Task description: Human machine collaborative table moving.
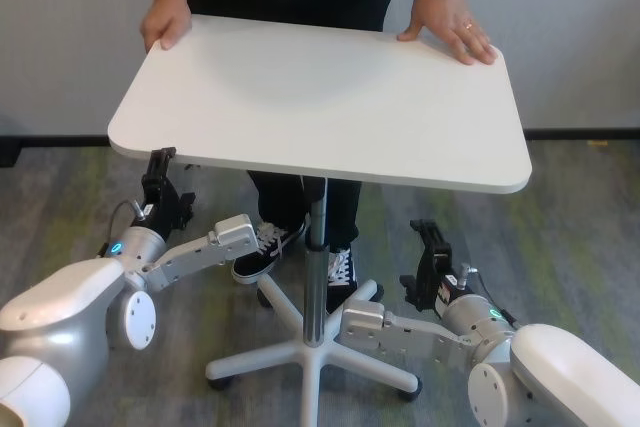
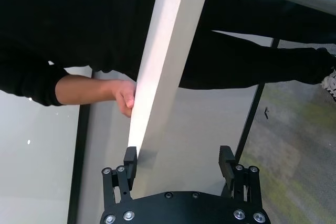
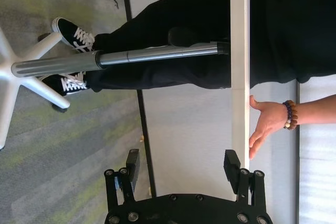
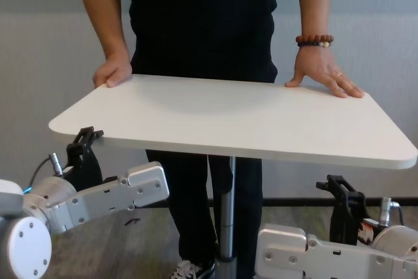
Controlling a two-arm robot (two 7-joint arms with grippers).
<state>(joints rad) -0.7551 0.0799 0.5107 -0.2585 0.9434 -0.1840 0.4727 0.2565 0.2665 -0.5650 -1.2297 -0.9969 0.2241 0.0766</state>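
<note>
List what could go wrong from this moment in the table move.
The left hand and right hand are both open below the tabletop's near edge, gripping nothing; the person alone steadies it, so a push may tilt it. The wheeled base sits close to the person's sneakers and could roll onto them.

Person at the far edge, both robot arms low at the near side.

White tabletop [image 1: 320,97] with rounded corners sits level on its silver pedestal pole [image 1: 315,267]. The person in black [image 4: 196,24] has a hand on each far corner, bead bracelet [image 4: 314,40] on one wrist. Left gripper [image 4: 85,140] points up just under the near-left edge, fingers spread; right gripper [image 4: 341,191] is lower, beneath the near-right side, fingers apart too.
</note>
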